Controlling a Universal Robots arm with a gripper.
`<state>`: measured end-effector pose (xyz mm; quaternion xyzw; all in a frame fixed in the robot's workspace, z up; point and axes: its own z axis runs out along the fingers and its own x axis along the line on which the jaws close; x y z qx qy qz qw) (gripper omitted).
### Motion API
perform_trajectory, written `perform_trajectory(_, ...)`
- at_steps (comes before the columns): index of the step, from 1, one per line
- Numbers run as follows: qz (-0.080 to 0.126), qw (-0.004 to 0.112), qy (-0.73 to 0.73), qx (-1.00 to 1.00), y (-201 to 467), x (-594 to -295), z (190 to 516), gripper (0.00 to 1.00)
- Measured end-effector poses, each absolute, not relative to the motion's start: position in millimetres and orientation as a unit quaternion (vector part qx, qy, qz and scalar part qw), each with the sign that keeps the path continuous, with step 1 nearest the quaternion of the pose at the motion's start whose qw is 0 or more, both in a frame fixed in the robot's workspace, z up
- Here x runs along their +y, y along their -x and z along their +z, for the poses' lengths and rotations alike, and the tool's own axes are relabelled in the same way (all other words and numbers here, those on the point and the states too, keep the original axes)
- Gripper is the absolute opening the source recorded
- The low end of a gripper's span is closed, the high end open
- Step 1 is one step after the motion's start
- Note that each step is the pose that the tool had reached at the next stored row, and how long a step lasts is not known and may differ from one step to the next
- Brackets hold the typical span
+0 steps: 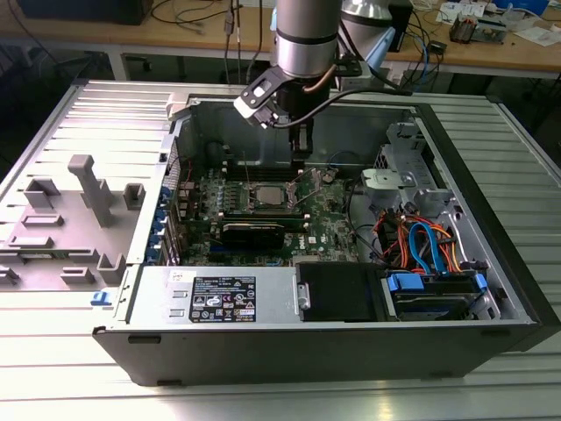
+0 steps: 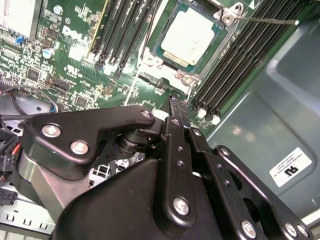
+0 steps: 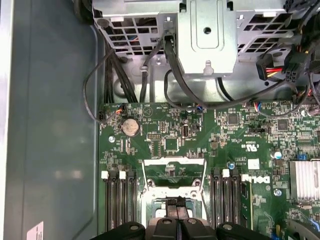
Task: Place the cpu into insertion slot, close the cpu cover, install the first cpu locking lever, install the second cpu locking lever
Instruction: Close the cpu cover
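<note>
The cpu (image 2: 189, 36), a silver-topped square chip, lies flat in the insertion slot (image 2: 220, 42) on the green board; in the exterior view the cpu (image 1: 264, 195) is at the case's middle. The cpu cover (image 3: 172, 161), a silver frame with a large window, stands swung open beside the socket. One thin wire lever (image 2: 265, 20) sticks out raised past the socket's corner. My gripper (image 2: 174, 101) hangs above the board just off the socket's edge, fingers pressed together with nothing between them; in the first wrist view the gripper (image 3: 177, 212) is over the socket's edge.
Long black memory slots (image 2: 125, 30) flank the socket on both sides. A metal drive cage (image 3: 207, 30) and black cables (image 3: 125, 85) lie beyond the board. The silver power supply (image 1: 219, 298) lines the case's near wall. Grey fixtures (image 1: 88, 189) stand on the exterior view's left.
</note>
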<state>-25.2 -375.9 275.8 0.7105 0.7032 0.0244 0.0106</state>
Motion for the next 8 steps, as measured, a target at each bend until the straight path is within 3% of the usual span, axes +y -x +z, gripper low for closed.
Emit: perform_trajectory(8, 0.024, 0.011, -0.711, 0.703, 14, -376, 276, 0.11)
